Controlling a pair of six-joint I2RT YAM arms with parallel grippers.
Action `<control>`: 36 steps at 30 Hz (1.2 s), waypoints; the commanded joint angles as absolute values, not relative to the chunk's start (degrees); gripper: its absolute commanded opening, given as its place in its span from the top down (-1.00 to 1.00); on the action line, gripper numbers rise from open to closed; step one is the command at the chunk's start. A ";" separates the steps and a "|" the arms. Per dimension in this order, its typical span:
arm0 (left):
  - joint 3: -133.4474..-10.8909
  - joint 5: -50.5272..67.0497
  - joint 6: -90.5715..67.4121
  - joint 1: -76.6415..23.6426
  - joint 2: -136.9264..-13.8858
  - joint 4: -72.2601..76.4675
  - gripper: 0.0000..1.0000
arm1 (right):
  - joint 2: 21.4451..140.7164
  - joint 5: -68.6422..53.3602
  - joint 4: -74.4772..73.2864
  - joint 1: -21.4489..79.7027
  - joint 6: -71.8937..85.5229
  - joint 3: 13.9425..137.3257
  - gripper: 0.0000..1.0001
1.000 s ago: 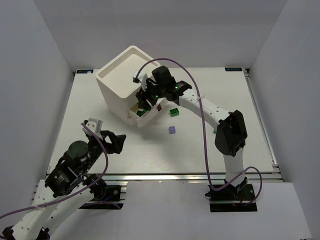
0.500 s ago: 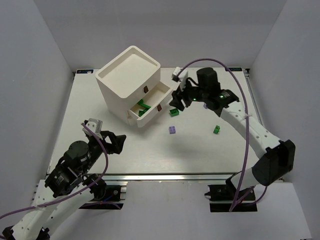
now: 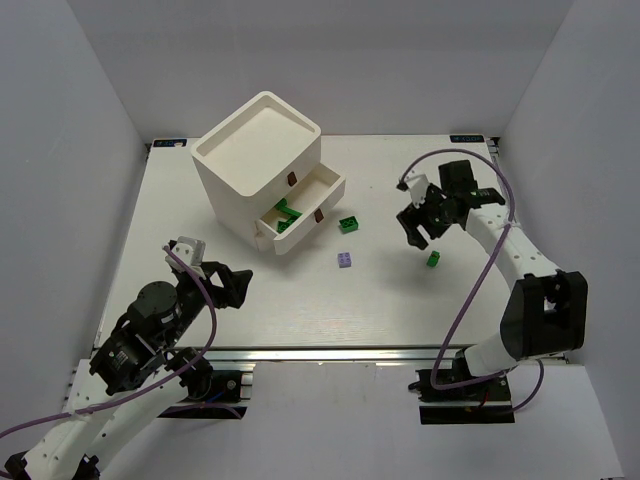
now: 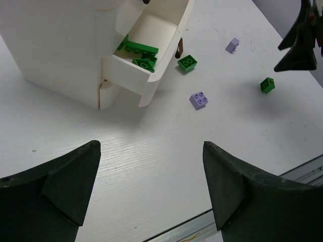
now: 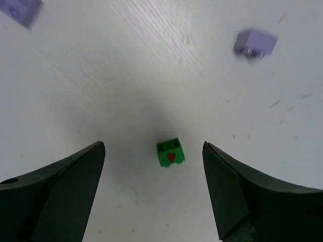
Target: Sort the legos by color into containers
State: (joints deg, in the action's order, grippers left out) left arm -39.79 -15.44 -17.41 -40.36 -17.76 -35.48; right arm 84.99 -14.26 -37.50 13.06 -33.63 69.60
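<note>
The white cabinet [image 3: 258, 150] stands at the back left with a drawer [image 3: 300, 212] pulled out; several dark green legos [image 3: 287, 214] lie in it. A dark green lego [image 3: 348, 224] and a pale purple lego [image 3: 345, 260] lie on the table in front of it. My right gripper [image 3: 420, 231] is open and empty, hovering above another dark green lego [image 5: 170, 153], which lies between its fingers in the right wrist view; that lego also shows in the top view [image 3: 434, 260]. My left gripper [image 3: 226, 284] is open and empty near the front left, far from the legos.
The right wrist view shows a small pale purple lego [image 5: 255, 42] beyond the green one and another [image 5: 20, 7] at the top left. The left wrist view shows the cabinet [image 4: 50, 45] ahead and the table's front metal rail [image 4: 212, 222] close below.
My right gripper has left the open drawer and swung right across the table to hover over the green lego at the right. The left arm has not moved.
</note>
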 commanded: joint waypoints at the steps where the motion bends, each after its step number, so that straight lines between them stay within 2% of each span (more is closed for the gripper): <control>1: -39.29 -14.41 -17.05 -40.43 -17.67 -34.72 -0.84 | 85.43 -10.20 -39.64 9.77 -38.66 65.93 -0.67; 6: -39.11 -14.33 -17.05 -40.43 -17.40 -34.89 -0.84 | 91.83 -9.93 -38.06 5.02 -42.88 64.42 -0.68; 14: -39.20 -14.50 -17.31 -40.43 -17.31 -34.81 -0.84 | 99.75 -11.16 -37.62 3.08 -46.93 66.44 -0.65; 22: -39.11 -14.77 -17.31 -40.43 -17.67 -34.89 -0.84 | 103.71 -13.01 -35.86 2.55 -47.29 66.89 -0.40; 25: -39.20 -14.77 -17.31 -40.43 -17.67 -34.98 -0.84 | 104.24 -13.09 -35.77 2.55 -47.99 66.97 -0.10; 26: -39.11 -14.85 -17.31 -40.43 -17.67 -34.98 -0.84 | 104.24 -13.18 -35.95 2.64 -48.25 66.97 0.17; 28: -39.20 -14.85 -17.32 -40.43 -17.58 -34.89 -0.84 | 103.89 -13.79 -36.91 2.55 -49.04 66.97 0.46; 29: -39.20 -14.77 -17.31 -40.43 -17.67 -34.89 -0.84 | 103.54 -14.23 -37.52 2.55 -49.30 67.23 0.69; 32: -39.11 -14.77 -17.31 -40.43 -17.75 -34.89 -0.84 | 100.99 -17.83 -42.08 3.07 -49.83 68.89 0.91; 36: -39.11 -14.50 -17.23 -40.43 -18.10 -34.89 -0.84 | 95.82 -29.42 -50.87 6.32 -49.14 76.53 0.97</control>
State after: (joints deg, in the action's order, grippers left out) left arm -39.79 -15.16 -17.43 -40.36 -17.63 -35.48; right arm 102.04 -18.79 -44.07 3.68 -48.60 69.04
